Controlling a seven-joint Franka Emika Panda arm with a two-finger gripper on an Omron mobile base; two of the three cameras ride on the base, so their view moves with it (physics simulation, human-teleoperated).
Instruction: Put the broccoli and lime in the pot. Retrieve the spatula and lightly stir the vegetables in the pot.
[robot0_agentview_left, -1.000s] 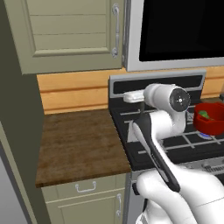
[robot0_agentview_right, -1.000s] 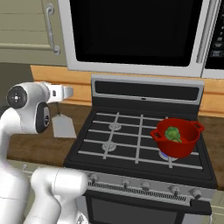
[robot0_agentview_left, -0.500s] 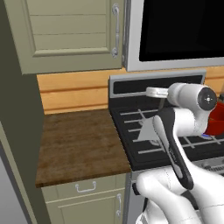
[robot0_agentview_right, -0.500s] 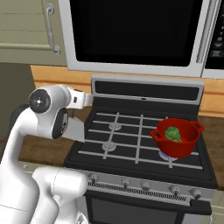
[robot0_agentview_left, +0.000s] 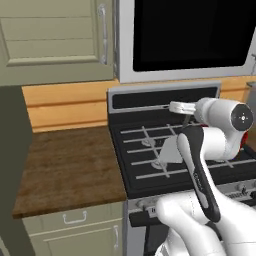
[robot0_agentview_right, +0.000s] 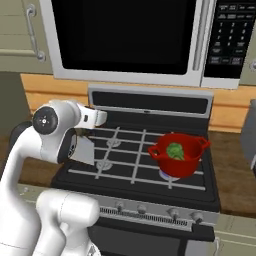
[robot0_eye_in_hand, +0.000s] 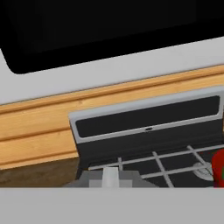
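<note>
The arm is raised over the left side of the stove (robot0_agentview_right: 145, 150), its hand turned sideways toward the back panel; the gripper (robot0_agentview_right: 102, 118) is mostly hidden behind the white wrist, so the fingers themselves are hard to make out, but it is clenched tight; hanging beneath it is the spatula (robot0_agentview_right: 84, 150), whose pale square blade shows plainly while the thin handle is lost behind the arm, so the grip is on that hidden handle; from the left side the same blade (robot0_agentview_left: 170, 150) hangs over the left burners; the gripper (robot0_agentview_left: 176, 106) there is only a pale stub; the pot (robot0_agentview_right: 178, 157) sits on the front right burner, well apart from the blade; the broccoli (robot0_agentview_right: 175, 151) lies inside it; the lime I cannot make out within the rim; in the hand view, only a red sliver of the pot (robot0_eye_in_hand: 219, 168) shows, cut off by the right edge.
</note>
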